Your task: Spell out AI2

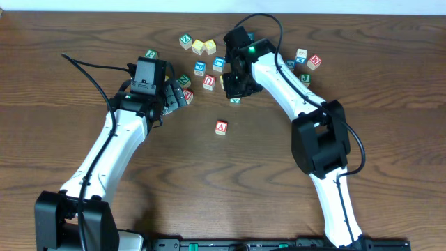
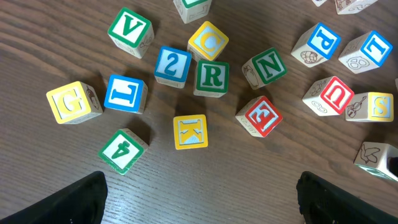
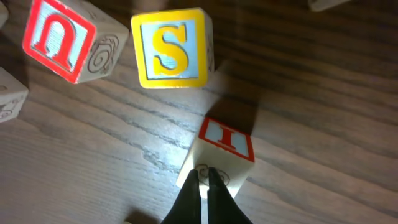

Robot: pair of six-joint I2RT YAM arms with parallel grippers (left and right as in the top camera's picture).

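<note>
arching right arm [image 1: 279,75] forward, fingers [image 3: 189,200] seemingly pinched at i block [image 3: 227,142].

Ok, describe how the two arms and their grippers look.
Both arms have white tubular links joined by blocky black joints. The left arm has a thin black cable; the right arm has a looping black cable and a green light near its wrist. The left gripper and right gripper have black fingers.
</note>
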